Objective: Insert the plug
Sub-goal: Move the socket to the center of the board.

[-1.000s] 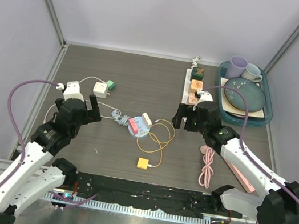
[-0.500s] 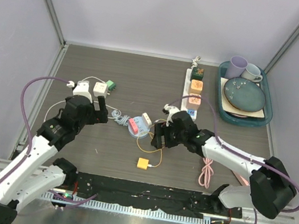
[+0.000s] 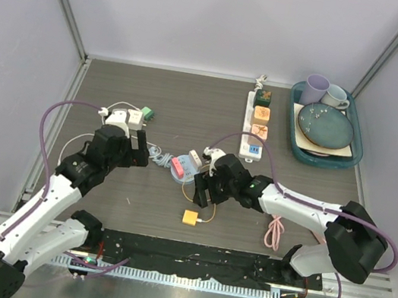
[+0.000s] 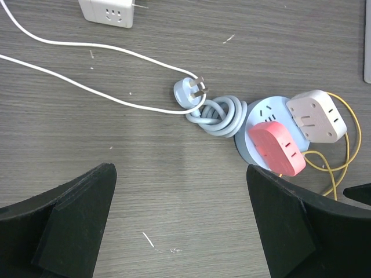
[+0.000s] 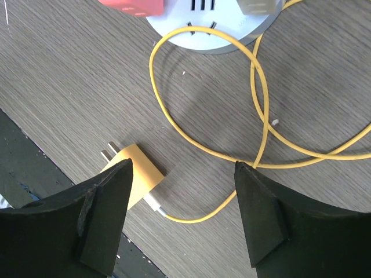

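The yellow plug (image 3: 190,217) lies flat on the dark wooden tabletop (image 3: 192,101), toward the near edge. Its two metal pins point away from its yellow cable (image 5: 262,110). This cable makes loose loops between the plug and the round pale-blue socket hub (image 4: 264,113). A pink adapter (image 4: 277,147) and a beige adapter (image 4: 316,116) sit in the hub, side by side.

The right hand (image 5: 182,168) hangs low over the tabletop, between the hub and the yellow plug. Its fingers stand well apart and have hold of nothing; between them there is only wood and a piece of the yellow cable. In the right wrist view one finger (image 5: 101,214) partly hides the plug. I cannot tell if that finger touches it.

The left hand (image 4: 179,171) is opened very wide and it is empty. It hovers to the left of the hub. In front of it lies a grey-blue plug (image 4: 188,91) with its pins up. The grey cable (image 4: 220,116) of this plug is tied in a knot that reaches the rim of the hub. A thin white cable (image 4: 87,49) passes just beside this plug, and a white adapter (image 4: 107,11) lies farther away.

A white power strip (image 3: 255,128) carries several adapters. To its right a teal tray (image 3: 355,157) holds a plate and cups. A pink cable (image 3: 275,224) lies by the right arm.
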Available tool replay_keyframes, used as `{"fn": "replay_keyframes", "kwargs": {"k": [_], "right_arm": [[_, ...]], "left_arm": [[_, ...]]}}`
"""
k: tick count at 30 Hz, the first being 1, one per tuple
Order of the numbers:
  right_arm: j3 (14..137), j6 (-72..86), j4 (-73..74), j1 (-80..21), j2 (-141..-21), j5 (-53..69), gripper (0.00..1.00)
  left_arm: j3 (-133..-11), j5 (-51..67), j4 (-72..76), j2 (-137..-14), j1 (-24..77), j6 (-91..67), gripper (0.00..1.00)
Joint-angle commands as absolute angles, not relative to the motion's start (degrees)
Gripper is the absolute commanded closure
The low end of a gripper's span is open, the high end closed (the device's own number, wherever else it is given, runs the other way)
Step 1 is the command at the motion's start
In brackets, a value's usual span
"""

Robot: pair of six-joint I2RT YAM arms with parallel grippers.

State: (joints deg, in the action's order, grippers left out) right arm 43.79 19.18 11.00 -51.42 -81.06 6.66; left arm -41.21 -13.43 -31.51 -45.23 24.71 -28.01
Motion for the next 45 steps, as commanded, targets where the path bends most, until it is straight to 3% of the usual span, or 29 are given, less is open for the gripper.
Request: {"fn": "replay_keyframes", "kwargs": {"k": [1, 15, 24, 33, 45], "right_arm": [[45.7, 17.5, 12.7, -52.6, -79.5, 7.2, 0.24], [44.6, 18.3, 15.7, -54.1, -76.3, 3.3, 0.24], [45.5, 14.1, 19.0, -57.0, -78.0, 7.3, 0.23], [47.4, 17.2, 20.4, -58.4, -79.3, -1.7, 0.24], [55.7, 14.9, 19.1, -57.9, -92.4, -9.5, 0.23]], "left_arm": [[-42.0, -10.5, -29.4, -46.8, 24.5, -27.3, 0.00], [-41.8, -7.8, -28.9, -47.2, 24.5, -26.6, 0.00], [-41.5, -9.2, -29.4, -45.4, 24.4, -26.6, 0.00], [-41.7, -9.4, -29.9, -45.5, 24.4, -26.6, 0.00], [-42.0, -10.8, -30.8, -44.9, 24.4, -26.6, 0.00]]}}
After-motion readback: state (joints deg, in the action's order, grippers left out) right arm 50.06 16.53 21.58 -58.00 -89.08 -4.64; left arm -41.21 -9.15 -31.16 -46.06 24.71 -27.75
